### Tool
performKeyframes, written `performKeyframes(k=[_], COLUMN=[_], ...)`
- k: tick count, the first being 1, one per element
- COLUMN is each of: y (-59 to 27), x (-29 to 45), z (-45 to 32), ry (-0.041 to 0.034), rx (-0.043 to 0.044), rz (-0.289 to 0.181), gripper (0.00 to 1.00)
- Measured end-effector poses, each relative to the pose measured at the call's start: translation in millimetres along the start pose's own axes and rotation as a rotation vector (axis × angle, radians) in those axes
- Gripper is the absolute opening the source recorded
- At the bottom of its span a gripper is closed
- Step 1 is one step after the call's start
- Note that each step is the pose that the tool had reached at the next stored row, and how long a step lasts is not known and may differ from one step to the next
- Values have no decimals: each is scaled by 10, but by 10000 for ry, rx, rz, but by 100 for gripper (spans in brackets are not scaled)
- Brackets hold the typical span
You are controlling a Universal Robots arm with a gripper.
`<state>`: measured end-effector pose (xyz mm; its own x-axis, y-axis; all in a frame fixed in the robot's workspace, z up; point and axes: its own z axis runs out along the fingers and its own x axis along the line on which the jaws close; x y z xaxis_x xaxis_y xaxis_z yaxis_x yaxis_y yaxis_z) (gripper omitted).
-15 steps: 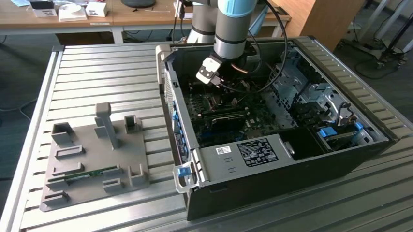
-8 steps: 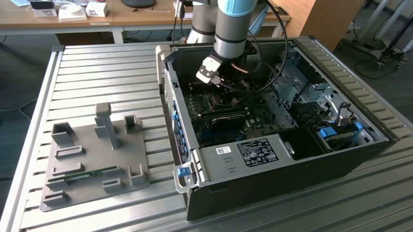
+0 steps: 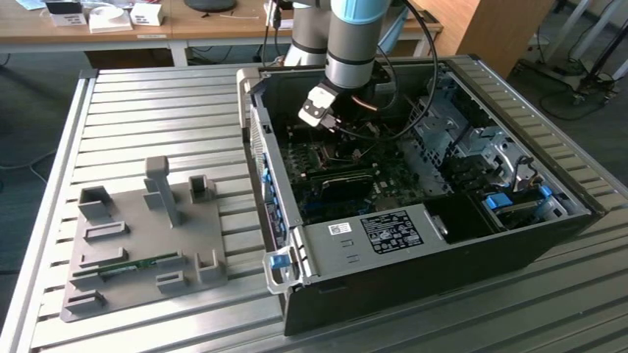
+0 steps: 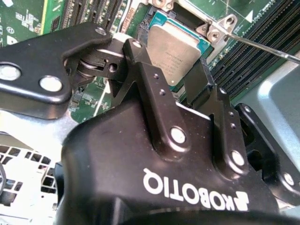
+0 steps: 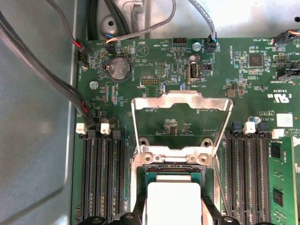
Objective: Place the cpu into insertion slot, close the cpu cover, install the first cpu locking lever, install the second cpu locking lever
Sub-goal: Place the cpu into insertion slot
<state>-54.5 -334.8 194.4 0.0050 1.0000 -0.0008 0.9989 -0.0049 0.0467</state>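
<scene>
The case is open on top, so the board is reached from above, between its walls; drive cages crowd the exterior view's right; cables cross one corner; the flipped-back cover stands just beside the socket; memory slots hem it on two sides; a thin lever juts near the chip.

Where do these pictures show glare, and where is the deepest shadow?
First wrist view: glare whitens the cpu; second wrist view: the cpu reads grey, the perforated panel burns out; exterior view: the computer case is dim inside.
</scene>
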Motion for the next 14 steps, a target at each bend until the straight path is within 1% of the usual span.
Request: performKeyframes(k=[3,8,14], y=[-1,0,-1], x=[0,1,0], z=[2,7,10], ry=[3,12,10], rx=[-8,-75,-78], rz=[-3,-17,-26], gripper=[54,54,54])
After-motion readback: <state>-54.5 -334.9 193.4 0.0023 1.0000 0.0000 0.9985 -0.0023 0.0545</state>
